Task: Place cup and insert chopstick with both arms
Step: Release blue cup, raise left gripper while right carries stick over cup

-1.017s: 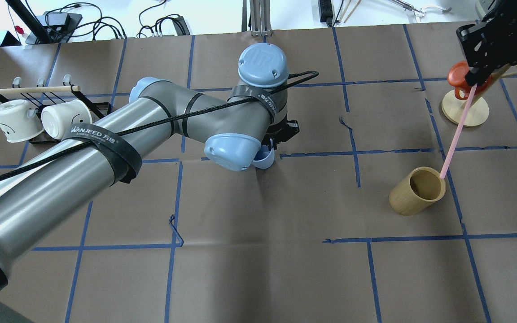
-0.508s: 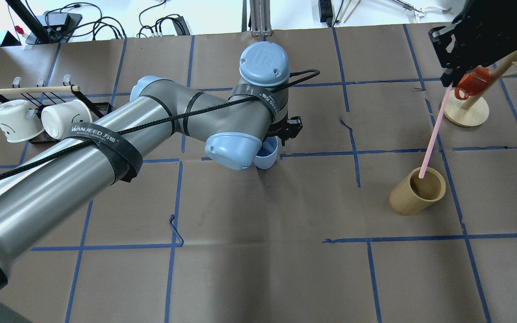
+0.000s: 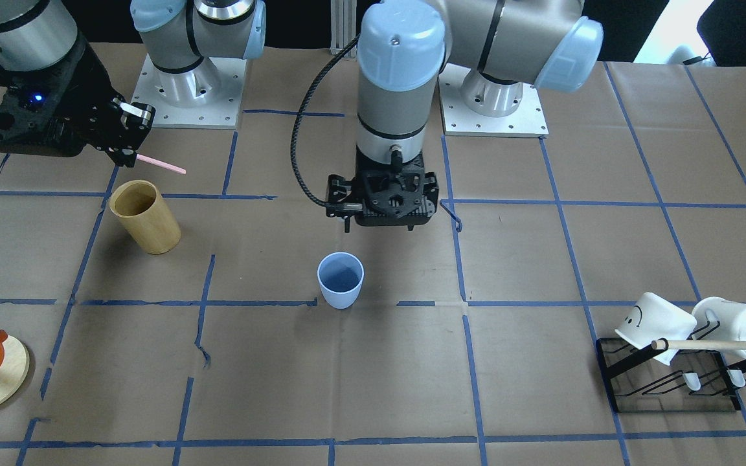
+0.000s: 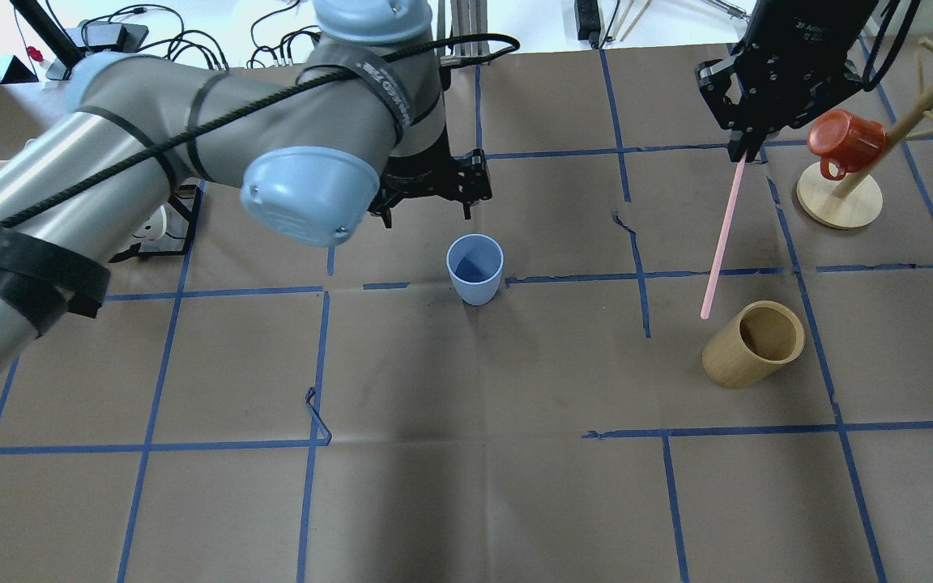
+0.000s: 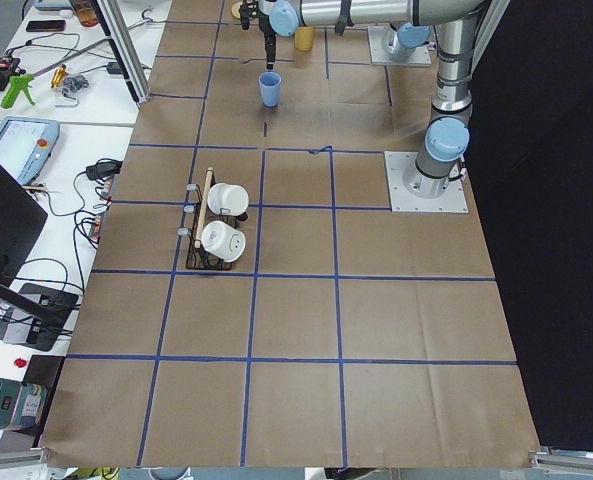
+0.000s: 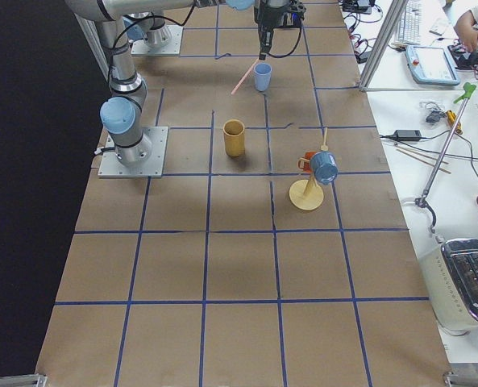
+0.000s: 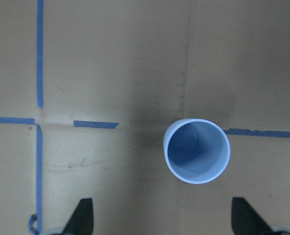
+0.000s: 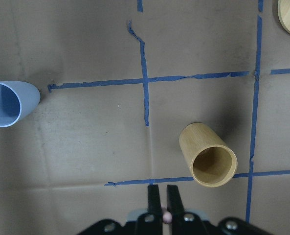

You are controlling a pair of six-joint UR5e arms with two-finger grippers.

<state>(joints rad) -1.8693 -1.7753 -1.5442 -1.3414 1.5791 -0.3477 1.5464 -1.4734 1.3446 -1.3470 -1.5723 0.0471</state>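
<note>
The light blue cup stands upright and alone on the brown table, also in the front view and the left wrist view. My left gripper hangs open above and just behind it, apart from it. My right gripper is shut on the top of the pale pink chopstick, which hangs slanted. In the overhead view its lower end sits just left of the tan wooden holder, outside the mouth. The right wrist view shows the shut fingers and the holder.
A wooden mug tree with a red mug stands behind the holder. A black rack with two white mugs and a dowel is at the robot's left end. Blue tape lines grid the table.
My left gripper has let go of the cup, risen and drawn back from it. My right gripper moved left with the chopstick; its lower end passed from the holder's rim to left of it.
</note>
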